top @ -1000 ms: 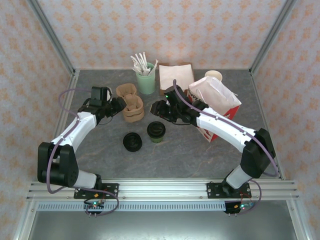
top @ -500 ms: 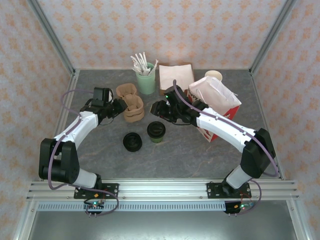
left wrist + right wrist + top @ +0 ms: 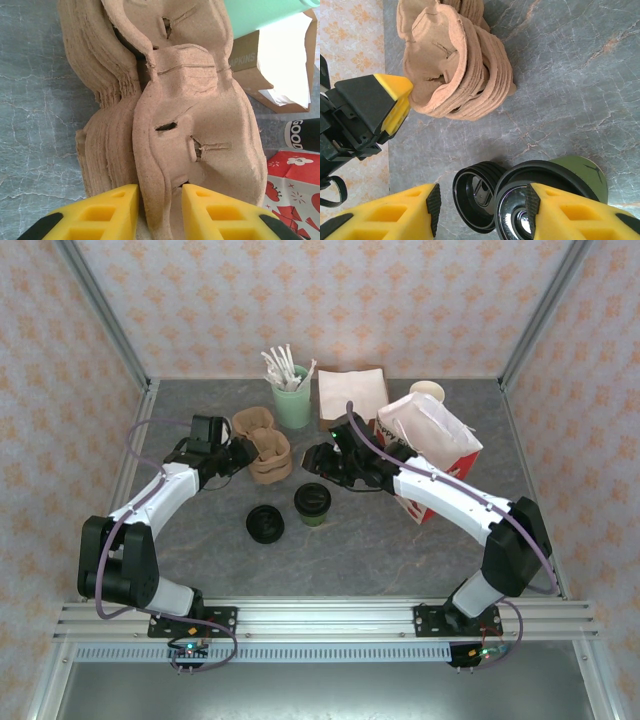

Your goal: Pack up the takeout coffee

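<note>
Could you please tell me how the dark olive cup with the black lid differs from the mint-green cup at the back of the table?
The dark olive cup is capped with a black lid; the mint-green cup is open and holds white stirrers. The olive cup stands mid-table beside loose black lids; the mint-green cup stands at the back beside the napkin box. Both are upright.

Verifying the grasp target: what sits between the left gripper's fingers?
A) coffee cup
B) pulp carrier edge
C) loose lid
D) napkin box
B: in the left wrist view, the left gripper has its yellow fingers closing on either side of the edge of the top carrier.
</note>
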Controlling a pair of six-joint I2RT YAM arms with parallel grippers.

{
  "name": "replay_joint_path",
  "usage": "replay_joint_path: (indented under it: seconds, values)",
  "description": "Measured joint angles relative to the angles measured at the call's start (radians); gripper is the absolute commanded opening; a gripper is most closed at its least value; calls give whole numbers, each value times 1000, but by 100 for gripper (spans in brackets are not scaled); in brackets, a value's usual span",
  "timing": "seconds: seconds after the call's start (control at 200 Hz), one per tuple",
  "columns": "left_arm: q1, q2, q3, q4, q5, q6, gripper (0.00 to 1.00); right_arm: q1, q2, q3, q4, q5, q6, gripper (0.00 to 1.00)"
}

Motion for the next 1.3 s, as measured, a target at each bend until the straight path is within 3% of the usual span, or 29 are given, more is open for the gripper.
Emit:
replay_joint_path:
  seconds: [0.325, 0.846, 1.301]
  values:
    - [-3, 0, 0, 9, 0, -12, 27, 0, 0, -4, 0, 0, 0, 50]
    - [-5, 12, 0, 61, 5, -78, 9, 0, -19, -9, 0, 1, 0, 50]
    - [-10, -13, 0, 120, 50, -118, 5, -2, -41, -9, 1, 4, 0, 45]
